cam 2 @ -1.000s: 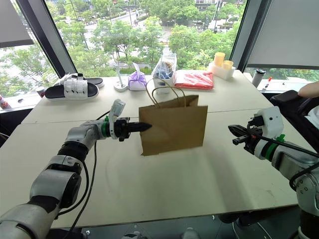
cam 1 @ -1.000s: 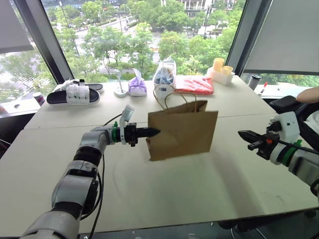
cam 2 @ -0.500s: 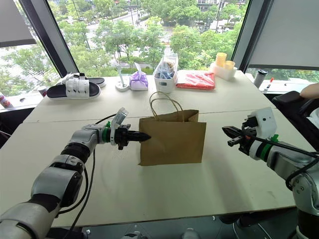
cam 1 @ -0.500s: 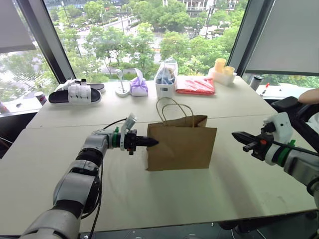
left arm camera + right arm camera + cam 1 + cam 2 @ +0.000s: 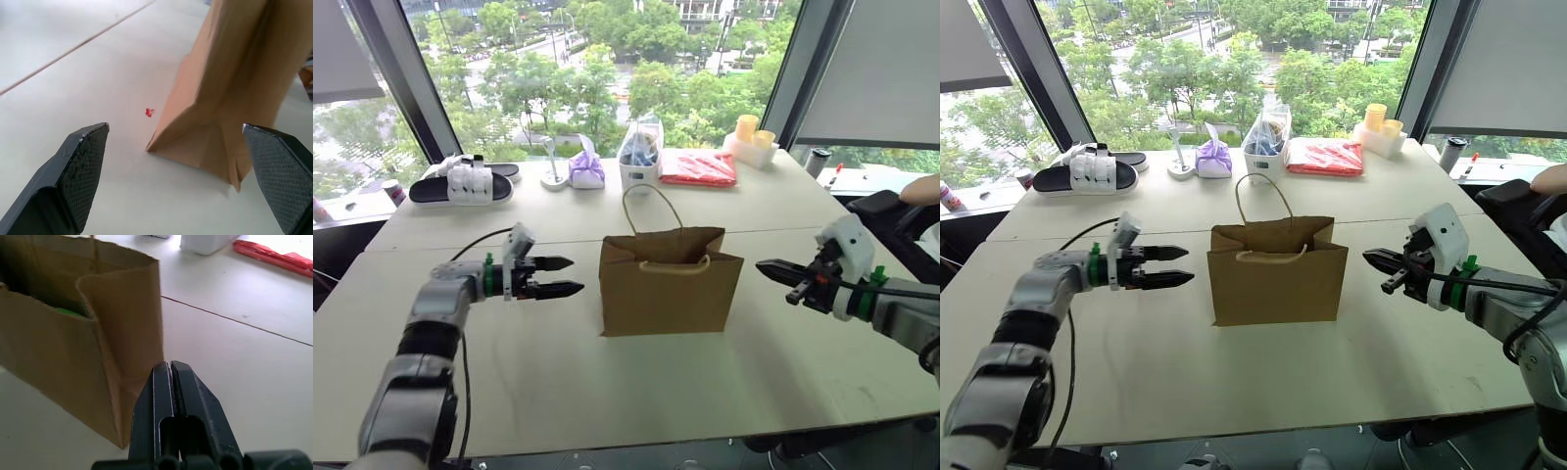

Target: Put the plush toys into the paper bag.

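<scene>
The brown paper bag (image 5: 671, 279) stands upright on the table with its mouth open and one loop handle raised. A patch of lime green plush toy (image 5: 68, 312) shows inside the mouth; the orange toy is hidden. My left gripper (image 5: 576, 274) hovers to the left of the bag, open and empty, a short gap from the bag's side (image 5: 234, 73). Level with the bag's right side, my right gripper (image 5: 759, 264) is shut on nothing and points at it from a short way off. In the right wrist view its shut tips (image 5: 169, 364) sit just short of the bag's corner.
Along the far edge by the window lie a black and white sandal (image 5: 460, 183), a purple pouch (image 5: 585, 168), a white tub with a clear plastic bag (image 5: 638, 157), a red packet (image 5: 698, 166) and yellow cups (image 5: 749, 132). A person's arm (image 5: 920, 186) is at the right edge.
My left gripper let go of the bag's left edge, opened wide and drew back to the left. The bag went from tilted to standing upright. My right gripper edged slightly toward the bag.
</scene>
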Action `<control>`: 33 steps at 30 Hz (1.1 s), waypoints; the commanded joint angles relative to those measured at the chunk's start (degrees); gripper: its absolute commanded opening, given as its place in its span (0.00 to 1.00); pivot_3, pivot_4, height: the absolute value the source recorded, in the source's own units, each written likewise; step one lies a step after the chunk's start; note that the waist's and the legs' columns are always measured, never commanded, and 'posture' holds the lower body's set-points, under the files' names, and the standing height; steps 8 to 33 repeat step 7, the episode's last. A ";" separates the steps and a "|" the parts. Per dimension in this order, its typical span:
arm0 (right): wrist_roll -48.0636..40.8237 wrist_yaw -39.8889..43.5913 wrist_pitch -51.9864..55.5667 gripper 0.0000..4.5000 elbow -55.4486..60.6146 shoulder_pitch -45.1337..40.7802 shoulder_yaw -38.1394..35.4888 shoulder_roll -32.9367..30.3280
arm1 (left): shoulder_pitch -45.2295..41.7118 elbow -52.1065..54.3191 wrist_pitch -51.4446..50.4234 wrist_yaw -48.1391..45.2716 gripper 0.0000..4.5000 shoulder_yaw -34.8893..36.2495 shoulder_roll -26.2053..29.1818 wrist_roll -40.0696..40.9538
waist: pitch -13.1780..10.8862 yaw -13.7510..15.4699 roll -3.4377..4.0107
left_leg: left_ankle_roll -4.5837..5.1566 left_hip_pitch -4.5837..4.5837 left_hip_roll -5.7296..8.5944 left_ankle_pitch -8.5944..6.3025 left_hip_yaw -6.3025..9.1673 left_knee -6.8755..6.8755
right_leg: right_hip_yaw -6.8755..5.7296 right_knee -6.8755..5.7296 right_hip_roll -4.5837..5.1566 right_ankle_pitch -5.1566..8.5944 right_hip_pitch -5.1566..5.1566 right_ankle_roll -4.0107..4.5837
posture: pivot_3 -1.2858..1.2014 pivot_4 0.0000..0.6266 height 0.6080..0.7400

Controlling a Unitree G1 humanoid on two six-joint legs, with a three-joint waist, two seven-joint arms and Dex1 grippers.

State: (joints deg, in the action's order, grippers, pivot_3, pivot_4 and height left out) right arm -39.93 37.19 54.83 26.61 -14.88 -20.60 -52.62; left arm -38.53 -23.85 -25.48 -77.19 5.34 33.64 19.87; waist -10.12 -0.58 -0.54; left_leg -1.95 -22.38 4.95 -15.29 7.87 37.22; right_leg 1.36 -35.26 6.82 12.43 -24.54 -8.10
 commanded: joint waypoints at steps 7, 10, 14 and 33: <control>-5.89 5.51 1.22 0.00 4.93 -1.89 0.45 -3.71 | 11.71 33.59 -19.79 13.10 0.99 8.68 3.61 15.31 | 0.00 -0.08 0.00 | 0.00 0.03 -0.05 0.00 0.01 -0.01 | 0.01 0.00 -0.02 0.00 0.01 0.01 | 0.52 0.24 1.00; -5.89 5.51 1.22 0.00 4.93 -1.89 0.45 -3.71 | 11.71 33.59 -19.79 13.10 0.99 8.68 3.61 15.31 | 0.00 -0.08 0.00 | 0.00 0.03 -0.05 0.00 0.01 -0.01 | 0.01 0.00 -0.02 0.00 0.01 0.01 | 0.52 0.24 1.00; -5.89 5.51 1.22 0.00 4.93 -1.89 0.45 -3.71 | 11.71 33.59 -19.79 13.10 0.99 8.68 3.61 15.31 | 0.00 -0.08 0.00 | 0.00 0.03 -0.05 0.00 0.01 -0.01 | 0.01 0.00 -0.02 0.00 0.01 0.01 | 0.52 0.24 1.00; -5.89 5.51 1.22 0.00 4.93 -1.89 0.45 -3.71 | 11.71 33.59 -19.79 13.10 0.99 8.68 3.61 15.31 | 0.00 -0.08 0.00 | 0.00 0.03 -0.05 0.00 0.01 -0.01 | 0.01 0.00 -0.02 0.00 0.01 0.01 | 0.52 0.24 1.00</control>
